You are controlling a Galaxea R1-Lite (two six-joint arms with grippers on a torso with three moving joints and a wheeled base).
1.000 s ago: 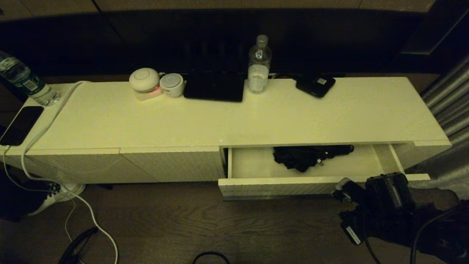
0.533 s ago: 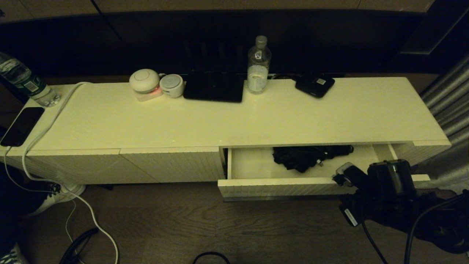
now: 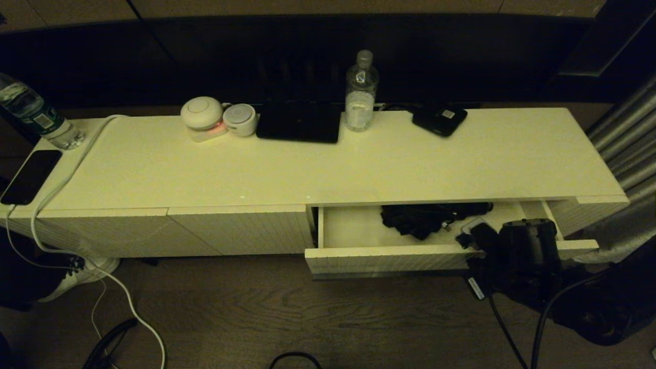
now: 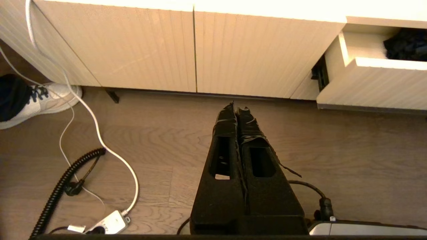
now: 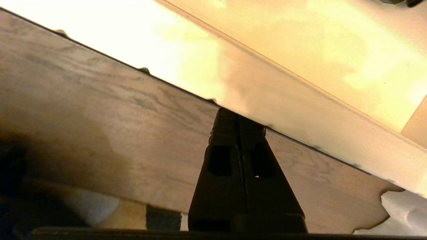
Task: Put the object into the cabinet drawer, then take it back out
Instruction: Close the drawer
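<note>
The cabinet drawer stands pulled out at the right of the white cabinet, and its ribbed front also shows in the left wrist view. A crumpled black object lies inside at the back, its edge visible. My right arm hangs over the drawer front's right part. The right gripper is shut and empty, its tips at the lower edge of the drawer front. My left gripper is shut, empty, low over the wooden floor before the closed cabinet fronts.
On the cabinet top stand a water bottle, a black tablet, round white devices, a small black box, a phone and another bottle. A white cable and a shoe lie on the floor.
My right arm has moved left toward the cabinet, from in front of the drawer front to over its right part. The drawer and the black object have not moved.
</note>
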